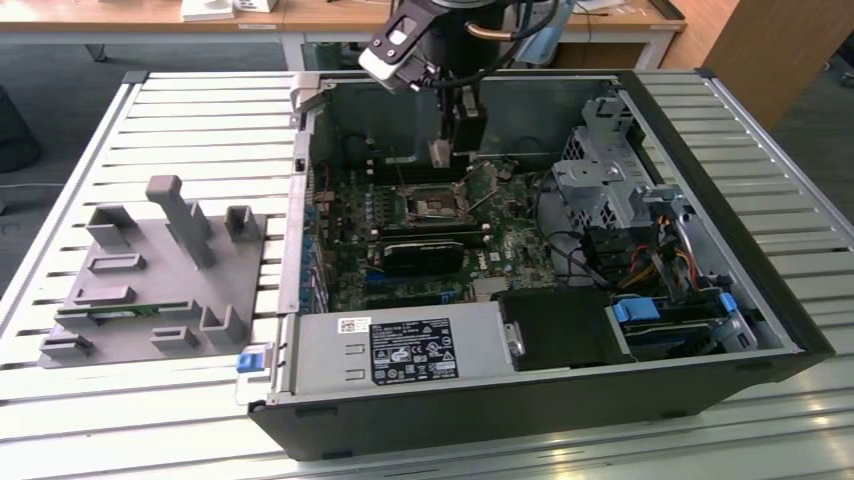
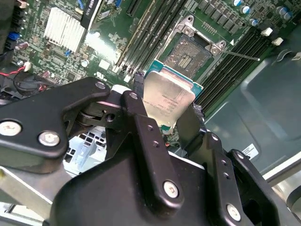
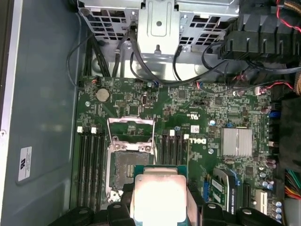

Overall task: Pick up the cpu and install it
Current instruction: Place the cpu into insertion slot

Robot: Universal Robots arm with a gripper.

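The fingers (image 2: 194, 128) pinch the cpu (image 2: 168, 100), its lid's print illegible, above the open socket (image 2: 190, 54).

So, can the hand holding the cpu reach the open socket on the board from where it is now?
Probably yes. The hand holds the cpu over the board, close to the socket. Its metal frame stands lifted, and nothing seems to lie between them.

open computer case (image 1: 534, 420) on slatted table (image 1: 200, 110), grey fixture block (image 1: 140, 300) beside it
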